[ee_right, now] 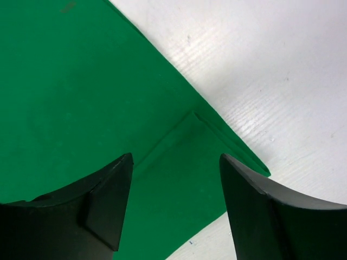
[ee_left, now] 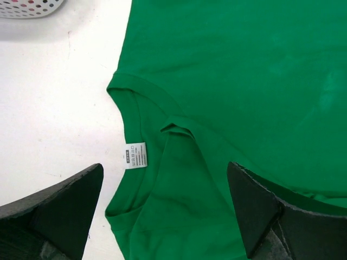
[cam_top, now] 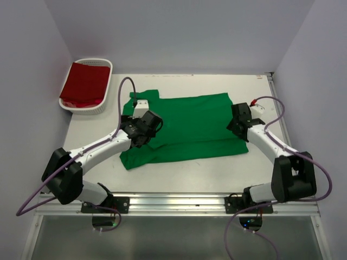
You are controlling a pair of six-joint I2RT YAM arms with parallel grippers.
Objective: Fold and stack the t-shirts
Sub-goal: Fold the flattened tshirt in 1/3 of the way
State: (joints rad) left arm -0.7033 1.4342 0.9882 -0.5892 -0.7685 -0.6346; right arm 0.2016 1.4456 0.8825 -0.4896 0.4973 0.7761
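Observation:
A bright green t-shirt point(cam_top: 190, 127) lies spread on the white table, its near long side folded in. My left gripper point(cam_top: 142, 130) is open above its collar end; the left wrist view shows the neckline and the white neck label point(ee_left: 135, 155) between my open fingers point(ee_left: 65, 208). My right gripper point(cam_top: 238, 123) is open above the shirt's right end; the right wrist view shows a folded corner point(ee_right: 217, 146) of the green cloth below the spread fingers point(ee_right: 108, 200). A dark red t-shirt point(cam_top: 85, 84) lies in the white basket point(cam_top: 106, 65) at the back left.
The basket's edge point(ee_left: 27, 8) shows at the top left of the left wrist view. Grey walls close in the table on three sides. A metal rail point(cam_top: 179, 201) runs along the near edge between the arm bases.

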